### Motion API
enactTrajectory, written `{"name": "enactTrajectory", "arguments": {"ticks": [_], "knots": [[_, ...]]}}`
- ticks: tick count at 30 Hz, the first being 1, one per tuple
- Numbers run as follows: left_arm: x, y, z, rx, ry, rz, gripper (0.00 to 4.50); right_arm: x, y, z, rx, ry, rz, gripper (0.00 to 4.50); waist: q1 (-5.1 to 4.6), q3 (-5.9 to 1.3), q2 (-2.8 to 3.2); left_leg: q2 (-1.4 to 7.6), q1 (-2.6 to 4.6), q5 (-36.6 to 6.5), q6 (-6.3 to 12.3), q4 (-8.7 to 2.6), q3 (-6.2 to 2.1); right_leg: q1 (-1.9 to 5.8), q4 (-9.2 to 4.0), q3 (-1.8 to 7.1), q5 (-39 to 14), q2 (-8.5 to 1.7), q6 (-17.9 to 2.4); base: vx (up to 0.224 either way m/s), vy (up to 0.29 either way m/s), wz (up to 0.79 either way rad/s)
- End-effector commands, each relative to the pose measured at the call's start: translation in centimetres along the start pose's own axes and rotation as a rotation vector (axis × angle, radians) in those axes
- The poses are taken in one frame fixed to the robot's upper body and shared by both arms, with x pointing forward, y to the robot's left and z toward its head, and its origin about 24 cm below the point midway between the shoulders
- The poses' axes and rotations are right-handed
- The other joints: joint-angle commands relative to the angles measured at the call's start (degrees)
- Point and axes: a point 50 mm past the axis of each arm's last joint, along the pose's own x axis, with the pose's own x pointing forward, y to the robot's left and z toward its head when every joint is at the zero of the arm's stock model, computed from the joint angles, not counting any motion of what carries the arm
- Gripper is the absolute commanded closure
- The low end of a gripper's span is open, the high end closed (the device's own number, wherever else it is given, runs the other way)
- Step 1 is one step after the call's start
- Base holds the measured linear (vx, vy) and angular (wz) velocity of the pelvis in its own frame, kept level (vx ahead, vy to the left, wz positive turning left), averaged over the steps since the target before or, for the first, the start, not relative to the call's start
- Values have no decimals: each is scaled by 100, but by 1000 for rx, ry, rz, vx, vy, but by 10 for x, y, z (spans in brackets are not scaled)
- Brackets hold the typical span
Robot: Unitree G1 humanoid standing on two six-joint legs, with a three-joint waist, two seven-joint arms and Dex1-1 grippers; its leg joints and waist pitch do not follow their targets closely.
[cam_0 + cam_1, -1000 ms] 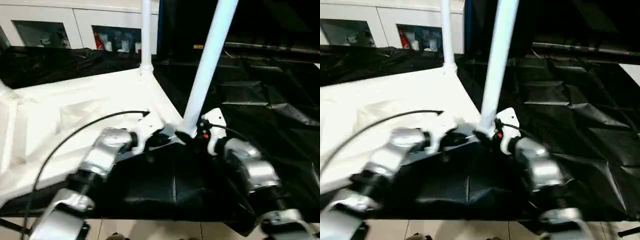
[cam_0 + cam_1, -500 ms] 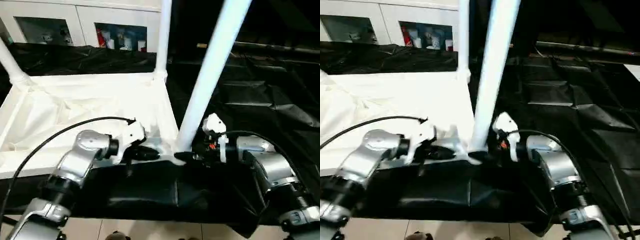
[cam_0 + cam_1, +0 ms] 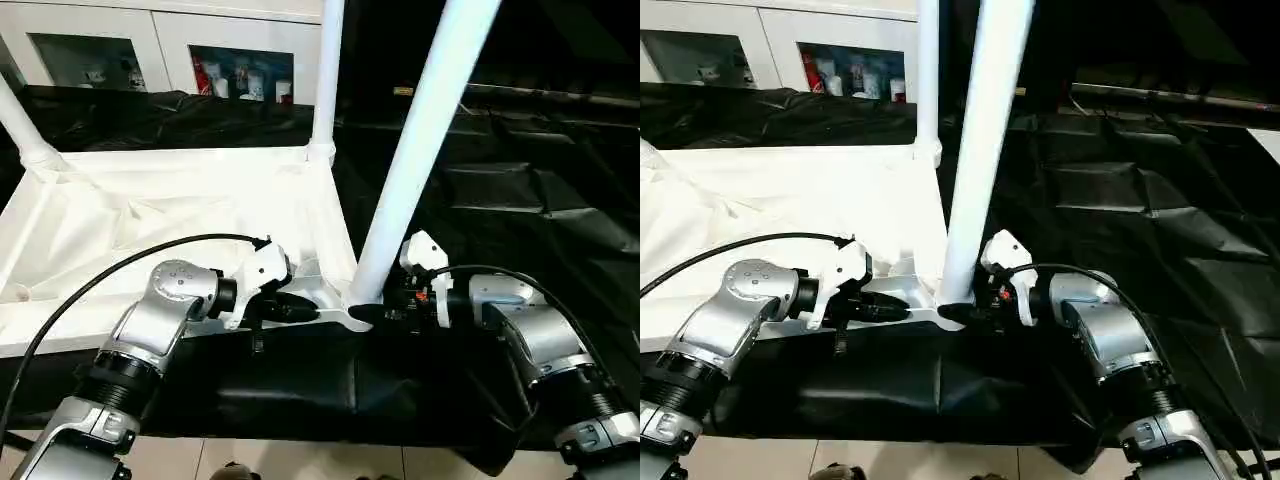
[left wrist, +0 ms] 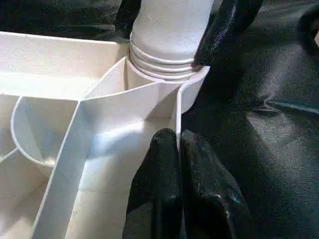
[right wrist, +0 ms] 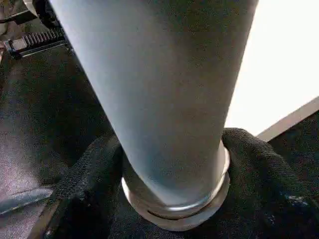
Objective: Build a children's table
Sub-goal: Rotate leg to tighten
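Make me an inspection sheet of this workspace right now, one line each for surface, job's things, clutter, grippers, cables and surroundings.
Surface: black sheeting, creased, covers the work area.
Job's things: white table top lies underside up; far legs stand in corner sockets; near leg leans in the near corner socket, thread rings still showing.
Clutter: nothing seen.
Grippers: left gripper shut on the table top's thin edge wall beside the socket; right gripper has its fingers on either side of the near leg's base.
Cables: black cable loops over the left forearm; another runs along the right wrist.
Surroundings: white cabinet with glass-fronted shelves behind; pale floor below.
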Motion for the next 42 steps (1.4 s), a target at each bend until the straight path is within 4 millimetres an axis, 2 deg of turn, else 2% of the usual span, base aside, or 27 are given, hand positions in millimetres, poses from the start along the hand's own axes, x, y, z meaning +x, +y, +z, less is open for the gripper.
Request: {"name": "enactTrajectory", "arguments": {"ticks": [1, 4, 6, 7, 8, 9, 10, 11, 12, 13, 15, 16, 18, 19, 21, 22, 28, 31, 33, 35, 36, 38, 39, 42], "knots": [[7, -7, 1, -21, -56, -53, 450, 2, 1, -2, -3, 17, 5, 173, 1, -309, -57, 216, 58, -832, 435, -288, -83, 285, -401, 294, -907, -380, -1173, 0, 0, 0], [8, -7, 0, -22, -54, -45, 450, 3, 1, -3, 14, 4, -17, 177, -6, -302, -64, 215, 60, -853, 430, -291, -83, 280, -403, 292, -941, -377, -1175, 0, 0, 0], [12, -3, -1, -23, -38, 17, 450, 8, -4, -7, 60, -5, -108, 178, -14, -290, -56, 216, 60, -955, 384, -301, -88, 273, -425, 294, -1131, -386, -1143, 0, 0, 0], [15, 0, -2, -27, -24, 59, 450, 12, -6, -11, 88, -1, -165, 178, -38, -267, -54, 216, 62, -1083, 318, -318, -88, 249, -460, 295, -1364, -384, -1097, 0, 0, 0], [25, 4, -3, -39, 4, 120, 450, 21, -11, -18, 137, 3, -300, 178, -41, -263, -62, 214, 66, -1160, 257, -325, -96, 248, -477, 294, -1536, -394, -1055, 0, 0, 0], [27, 5, -2, -41, 4, 127, 450, 23, -11, -19, 148, 0, -318, 178, -54, -231, -61, 207, 82, -1381, 107, -354, -117, 238, -539, 287, -2094, -413, -913, 0, 0, 0], [33, 6, 0, -45, 1, 150, 450, 28, -12, -21, 186, -9, -373, 178, -69, -240, -47, 203, 83, -1451, 43, -356, -132, 244, -541, 286, -2248, -424, -866, 0, 0, 0], [36, 6, 1, -47, -1, 155, 450, 30, -13, -21, 197, -15, -394, 178, -98, -227, -48, 220, 105, -1662, -34, -386, -156, 230, -579, 280, -2530, -427, -758, 0, 0, 0], [50, 6, 7, -59, -14, 184, 450, 40, -13, -21, 258, -42, -491, 178, -129, -218, -54, 223, 141, -1855, -74, -388, -158, 191, -609, 290, -2689, -423, -702, 0, 0, 0], [51, 6, 8, -60, -15, 186, 450, 41, -13, -21, 261, -43, -495, 179, -141, -213, -37, 217, 145, -1921, -87, -391, -164, 182, -615, 295, -2750, -426, -684, 0, 0, 0], [67, 6, 16, -76, -30, 209, 450, 51, -12, -19, 297, -59, -577, 179, -167, -218, -63, 207, 147, -1980, -94, -396, -177, 179, -642, 305, -2865, -434, -597, 0, 0, 0], [72, 6, 19, -80, -32, 221, 450, 55, -11, -18, 300, -61, -596, 179, -168, -219, -23, 207, 148, -1965, -99, -400, -181, 172, -642, 311, -2852, -436, -596, 0, 0, 0], [82, 5, 25, -80, -39, 226, 450, 63, -7, -13, 293, -91, -592, 179, -166, -235, -51, 198, 134, -1888, -33, -393, -168, 183, -642, 317, -2667, -423, -577, 0, 0, 0], [85, 5, 27, -78, -41, 228, 450, 65, -5, -11, 291, -107, -585, 179, -157, -237, -32, 197, 139, -1880, -19, -390, -168, 179, -638, 320, -2616, -423, -587, 0, 0, 0], [86, 5, 29, -73, -43, 219, 450, 66, -3, -5, 263, -139, -560, 179, -130, -259, -36, 193, 121, -1734, 64, -382, -153, 201, -618, 327, -2320, -416, -640, 0, 0, 0], [82, 8, 26, -70, -36, 228, 450, 62, -5, -1, 266, -180, -539, 124, -127, -268, -26, 195, 101, -1634, 101, -383, -149, 219, -591, 327, -2106, -409, -696, 0, 0, 0], [65, 13, 17, -55, -19, 227, 450, 41, -11, 2, 171, -149, -443, 70, -70, -292, -33, 200, 81, -1336, 229, -358, -123, 267, -529, 319, -1491, -394, -890, 0, 0, 0], [61, 13, 15, -45, -19, 216, 450, 34, -11, 1, 119, -124, -395, 70, -33, -302, -47, 196, 73, -1133, 317, -334, -104, 288, -498, 315, -1204, -395, -979, 0, 0, 0], [54, 11, 13, -33, -28, 182, 450, 22, -9, 0, 62, -95, -295, 70, -8, -303, -59, 194, 68, -1074, 363, -325, -99, 305, -494, 309, -1146, -401, -1022, 0, 0, 0], [54, 11, 13, -33, -28, 182, 450, 22, -9, 0, 62, -95, -295, 70, -4, -297, -54, 205, 67, -1070, 397, -326, -98, 296, -489, 313, -1142, -401, -1032, 0, 0, 0], [44, 7, 10, -12, -42, 105, 450, 6, -8, 1, 2, -57, -186, 70, -5, -296, -94, 203, 67, -1095, 403, -330, -103, 307, -502, 298, -1290, -400, -1005, 0, 0, 0], [39, 4, 9, -2, -42, 64, 450, -1, -8, 2, -17, -37, -147, 70, 14, -299, -88, 220, 61, -1086, 433, -325, -115, 327, -487, 302, -1318, -418, -1004, 0, 0, 0], [34, 1, 8, 10, -43, 20, 450, -7, -8, 3, -33, -18, -111, 70, -12, -298, -92, 224, 60, -1052, 485, -325, -102, 298, -474, 305, -1214, -393, -1033, 0, 0, 0], [29, -2, 10, 10, -58, -17, 450, -8, -9, 3, -41, -4, -103, 70, -7, -298, -79, 231, 77, -1065, 419, -326, -106, 288, -473, 302, -1323, -414, -1102, 0, 0, 0]]}}
